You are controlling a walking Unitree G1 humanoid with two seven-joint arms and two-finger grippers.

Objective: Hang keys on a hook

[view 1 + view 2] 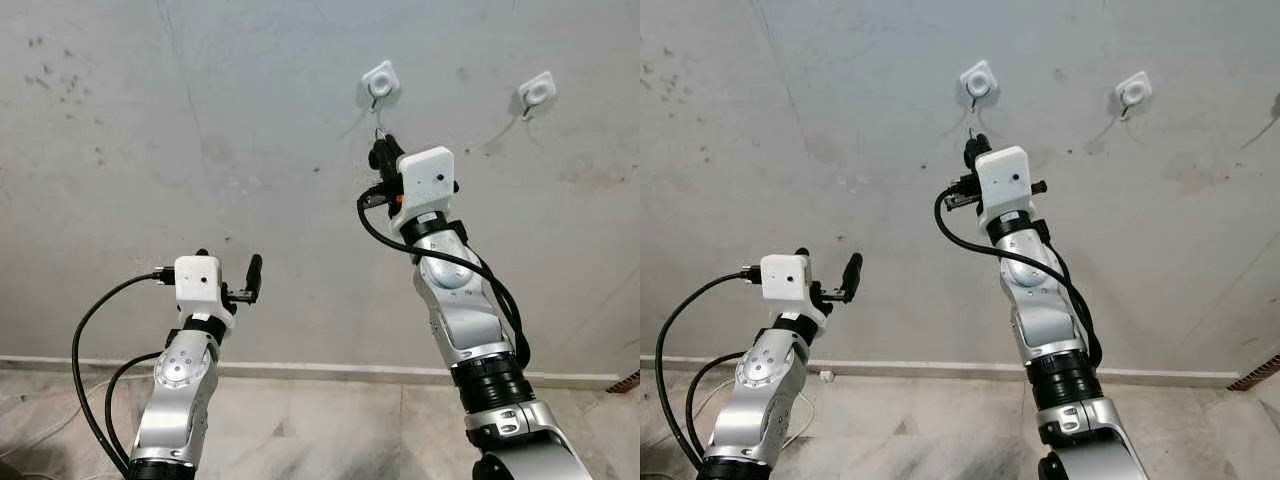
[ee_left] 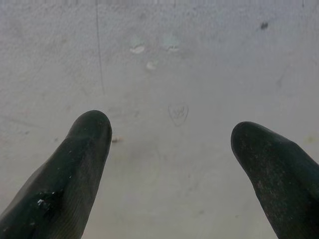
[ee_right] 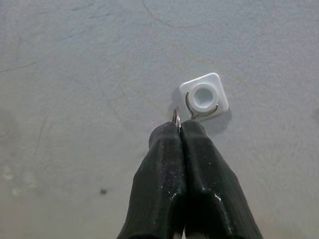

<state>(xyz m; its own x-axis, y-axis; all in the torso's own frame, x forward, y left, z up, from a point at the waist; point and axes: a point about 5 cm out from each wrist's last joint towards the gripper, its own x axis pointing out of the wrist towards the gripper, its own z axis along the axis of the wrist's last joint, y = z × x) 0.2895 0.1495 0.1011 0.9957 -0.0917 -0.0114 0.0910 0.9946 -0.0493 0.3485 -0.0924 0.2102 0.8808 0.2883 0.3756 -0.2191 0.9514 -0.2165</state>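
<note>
1. The right gripper (image 3: 178,130) was raised against the grey wall (image 1: 200,130), just below the nearer of two white hooks (image 3: 203,97). Its two black fingers (image 3: 159,174) were pressed together on a thin metal key ring (image 3: 176,117), of which only a small arc was seen above the fingertips.
2. The keys themselves could not be made out; they were judged to be hidden behind the fingers or the wrist, so the load on the ring could not be gauged.
3. The ring was held close beside the curved wire of the hook but was not yet over it. A miss was judged likely if the ring were pushed up edge-on, since so little of it stood clear of the fingertips.
4. With so narrow a pinch, the ring could be twisted or levered out by contact with the wall or the hook's plate, and the keys would then be dropped to the tiled floor (image 1: 300,420).
5. The hook looked to be stuck on; it could be knocked loose if pressed hard from below.
6. Release before the ring had been seated over the wire would cause the same fall.
7. The left gripper (image 1: 230,285) was held low and well apart from the hooks, its fingers spread wide and empty, so no catch could be expected from it. The second hook (image 1: 537,92) was left unused further to the right.
</note>
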